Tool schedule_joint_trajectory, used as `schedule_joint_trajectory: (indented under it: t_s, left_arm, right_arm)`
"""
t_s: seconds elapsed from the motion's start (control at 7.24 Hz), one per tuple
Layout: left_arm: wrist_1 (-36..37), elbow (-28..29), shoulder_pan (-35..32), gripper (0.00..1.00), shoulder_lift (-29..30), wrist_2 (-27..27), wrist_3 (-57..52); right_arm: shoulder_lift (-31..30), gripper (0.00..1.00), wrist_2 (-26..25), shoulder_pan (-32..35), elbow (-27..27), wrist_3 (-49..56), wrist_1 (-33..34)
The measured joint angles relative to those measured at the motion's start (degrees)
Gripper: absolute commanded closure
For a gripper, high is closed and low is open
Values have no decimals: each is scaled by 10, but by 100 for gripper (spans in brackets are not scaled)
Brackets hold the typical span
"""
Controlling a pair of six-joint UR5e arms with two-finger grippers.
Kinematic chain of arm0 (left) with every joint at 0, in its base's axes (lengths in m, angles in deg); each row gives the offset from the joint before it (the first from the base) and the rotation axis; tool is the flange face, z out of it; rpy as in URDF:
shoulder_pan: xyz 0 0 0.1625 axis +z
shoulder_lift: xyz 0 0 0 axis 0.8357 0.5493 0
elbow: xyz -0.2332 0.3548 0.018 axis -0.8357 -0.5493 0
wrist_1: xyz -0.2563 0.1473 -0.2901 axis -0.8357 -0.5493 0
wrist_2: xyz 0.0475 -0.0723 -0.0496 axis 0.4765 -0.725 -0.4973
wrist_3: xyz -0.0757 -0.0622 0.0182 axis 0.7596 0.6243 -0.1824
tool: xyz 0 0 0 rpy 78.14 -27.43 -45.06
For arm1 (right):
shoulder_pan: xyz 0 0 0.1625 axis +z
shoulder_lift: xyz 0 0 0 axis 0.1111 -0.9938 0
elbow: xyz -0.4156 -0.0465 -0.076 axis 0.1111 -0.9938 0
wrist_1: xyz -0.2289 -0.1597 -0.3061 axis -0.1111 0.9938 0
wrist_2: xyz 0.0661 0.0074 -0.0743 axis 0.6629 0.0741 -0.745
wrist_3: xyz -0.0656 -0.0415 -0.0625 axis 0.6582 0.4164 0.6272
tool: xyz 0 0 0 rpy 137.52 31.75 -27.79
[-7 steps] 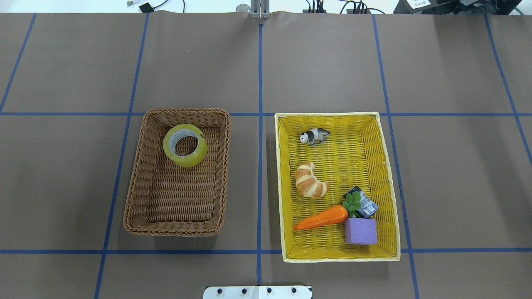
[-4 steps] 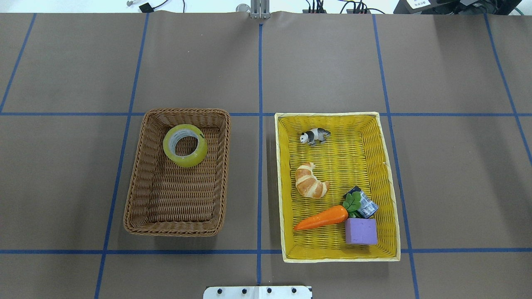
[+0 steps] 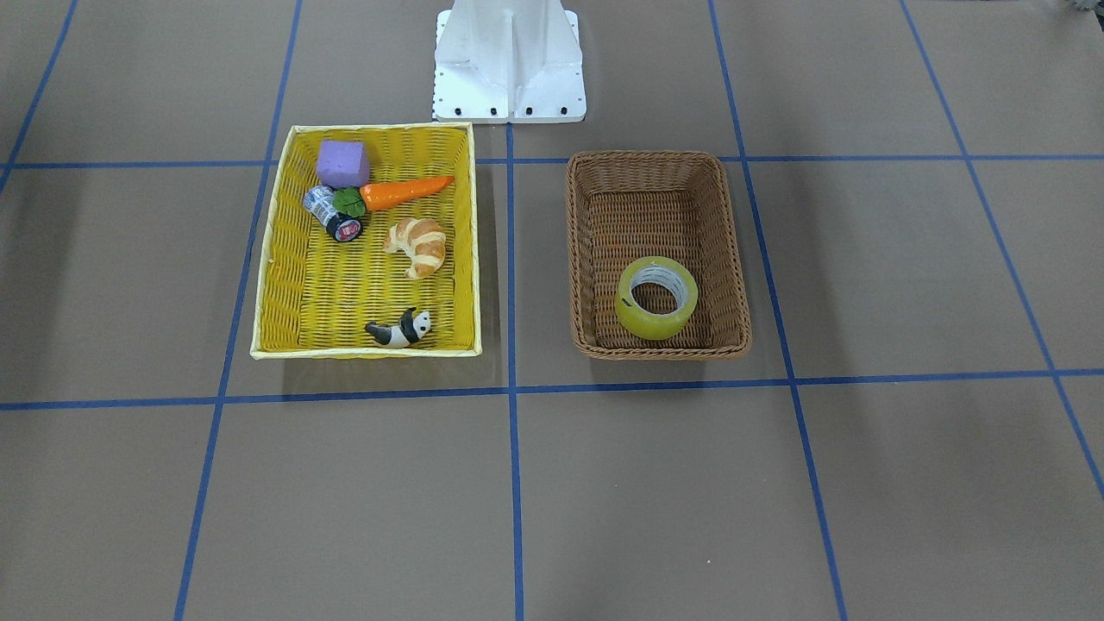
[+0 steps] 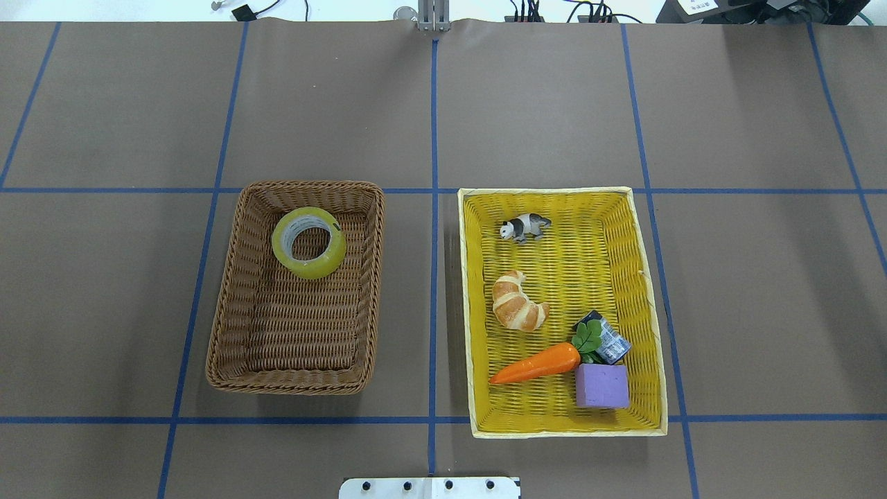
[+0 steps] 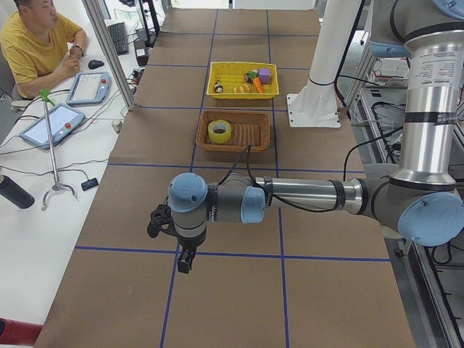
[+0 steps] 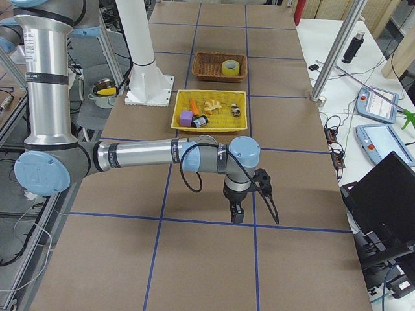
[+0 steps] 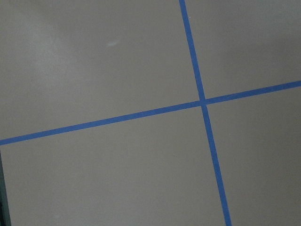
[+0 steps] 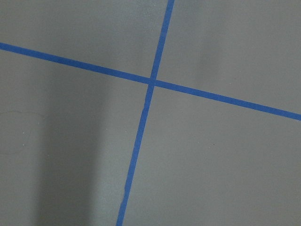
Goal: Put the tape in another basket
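Tape (image 4: 309, 242): lying flat in brown basket (image 4: 225, 305), well apart from either hand. Left hand (image 5: 181, 254), right hand (image 6: 237, 210): over bare table, opening cannot be told.

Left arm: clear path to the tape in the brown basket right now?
Probably yes. The tape lies flat and alone in the brown basket, open from above. The left claw hangs over bare table toward the robot's left end, with nothing between them. Actual reach can't be confirmed.
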Motion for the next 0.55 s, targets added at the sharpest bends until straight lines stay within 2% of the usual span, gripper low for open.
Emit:
schedule_joint_trajectory:
  t_s: [0.55]
  left_arm:
    - [-30, -1, 0, 1, -4, 0, -1]
  right_arm:
    - [2, 0, 0, 0, -1, 0, 0]
